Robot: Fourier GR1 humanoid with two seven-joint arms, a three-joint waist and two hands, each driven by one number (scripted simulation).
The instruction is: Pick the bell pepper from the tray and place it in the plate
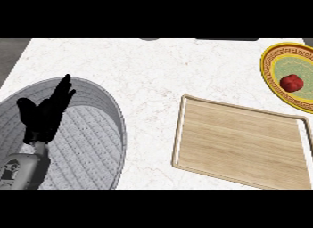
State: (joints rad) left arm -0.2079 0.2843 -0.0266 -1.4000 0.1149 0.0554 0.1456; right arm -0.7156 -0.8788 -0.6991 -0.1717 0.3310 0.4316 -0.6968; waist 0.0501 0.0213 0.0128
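Pepper [291, 82], red, lying in yellow plate [274, 84] at upper right. Wooden tray [241, 144] just below, bare. Big grey bowl [92, 133] at lower left, with left hand [45, 113] over it, fingers straight and open. White marble worktop [152, 71] underneath.

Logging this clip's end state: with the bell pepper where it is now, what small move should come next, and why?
Probably none beyond keeping still: the red bell pepper already lies in the yellow-rimmed plate, and the wooden tray holds nothing. The left robot hand rests open over the grey bowl; the right one is out of view.
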